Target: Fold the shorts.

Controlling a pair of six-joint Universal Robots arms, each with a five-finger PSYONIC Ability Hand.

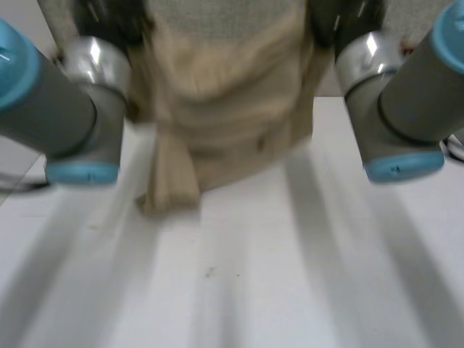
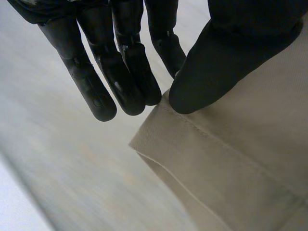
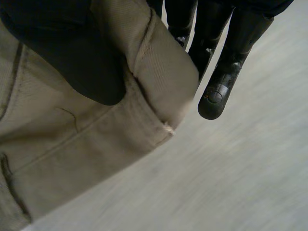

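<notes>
The beige shorts (image 1: 225, 109) hang lifted between my two arms, and their lower end hangs above the white table (image 1: 304, 275). My left hand (image 1: 109, 20) grips one upper corner. In the left wrist view its thumb (image 2: 226, 53) presses a hemmed corner of the shorts (image 2: 231, 163) against the fingers (image 2: 120, 77) behind it. My right hand (image 1: 348, 18) holds the other upper corner. In the right wrist view its thumb (image 3: 72, 53) pins a seamed, rolled edge of the shorts (image 3: 96, 139) against the fingers (image 3: 224, 67).
The left arm (image 1: 72, 116) and right arm (image 1: 399, 109) flank the cloth, raised above the table. Bare white tabletop stretches from under the shorts to the near edge. A twisted fold of cloth (image 1: 170, 181) hangs above the table.
</notes>
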